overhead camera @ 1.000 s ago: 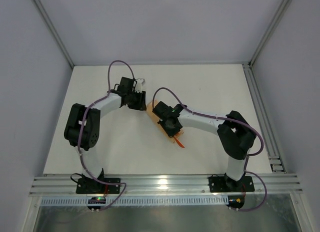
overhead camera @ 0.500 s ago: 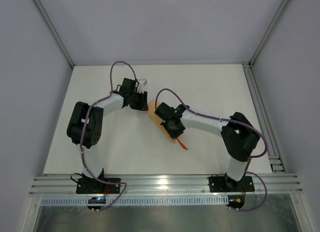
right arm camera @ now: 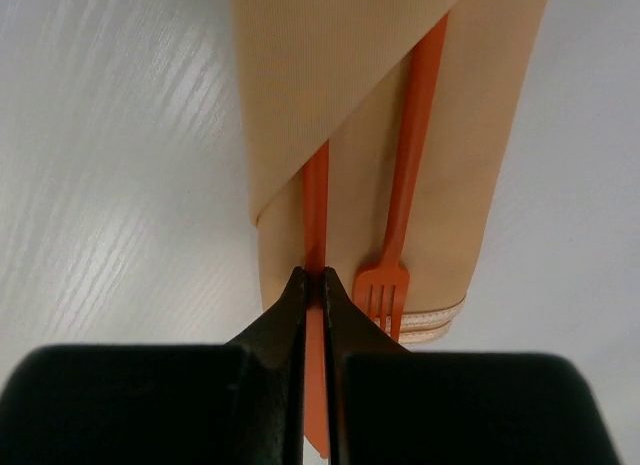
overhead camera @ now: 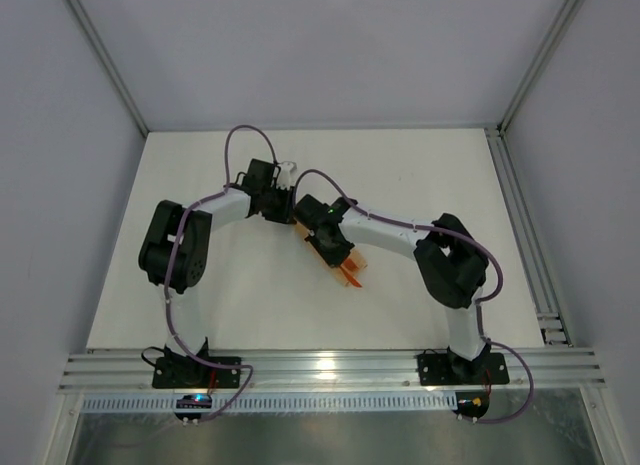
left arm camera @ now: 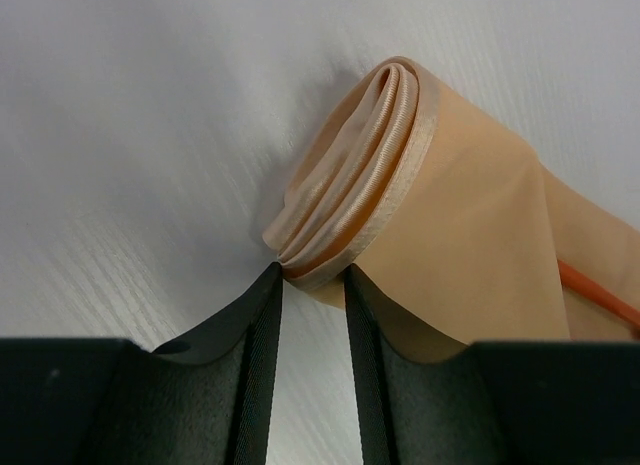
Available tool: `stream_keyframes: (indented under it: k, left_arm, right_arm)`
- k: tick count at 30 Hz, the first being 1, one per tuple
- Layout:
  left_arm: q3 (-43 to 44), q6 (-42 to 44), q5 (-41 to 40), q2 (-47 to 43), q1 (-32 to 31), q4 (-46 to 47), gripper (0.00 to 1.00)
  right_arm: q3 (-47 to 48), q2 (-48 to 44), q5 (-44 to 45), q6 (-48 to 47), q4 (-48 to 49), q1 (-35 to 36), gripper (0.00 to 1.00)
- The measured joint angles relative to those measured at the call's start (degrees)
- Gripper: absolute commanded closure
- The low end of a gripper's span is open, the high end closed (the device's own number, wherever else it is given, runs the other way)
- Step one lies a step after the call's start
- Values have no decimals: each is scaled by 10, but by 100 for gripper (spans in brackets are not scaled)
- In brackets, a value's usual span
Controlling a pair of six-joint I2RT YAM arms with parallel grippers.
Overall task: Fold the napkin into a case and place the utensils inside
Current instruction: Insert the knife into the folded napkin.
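Peach-orange cloth pocket case (left arm camera: 470, 205) sits on the white table (overhead camera: 450, 175), left gripper (left arm camera: 312, 285) straddling its rolled end, probably steadying it (can't tell if it's biting), right gripper (right arm camera: 314, 285) pinching the plain orange-red plastic stick (right arm camera: 316, 205), half tucked in beside the matching fork (right arm camera: 408, 185).

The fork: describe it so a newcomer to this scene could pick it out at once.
On the white table, midway between the two arms, lies a folded peach napkin with two orange-red utensils tucked under its diagonal flap. The fork is the one lying free beside the right end effector, its tines showing; the plain stick is pinched in that end effector.
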Motion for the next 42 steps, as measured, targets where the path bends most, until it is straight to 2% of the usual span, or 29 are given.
stream_keyframes:
  k: [6,23,42]
  left_arm:
    - [0,2,1,1,0,1,70]
    - [0,4,4,1,0,2,71]
    - [0,14,12,1,0,4,71]
  right_arm:
    - [39,46,-10,-8,-15,-9,97]
    - [90,87,-9,-7,14,-21,97]
    - [100,94,12,-7,52,-26,93]
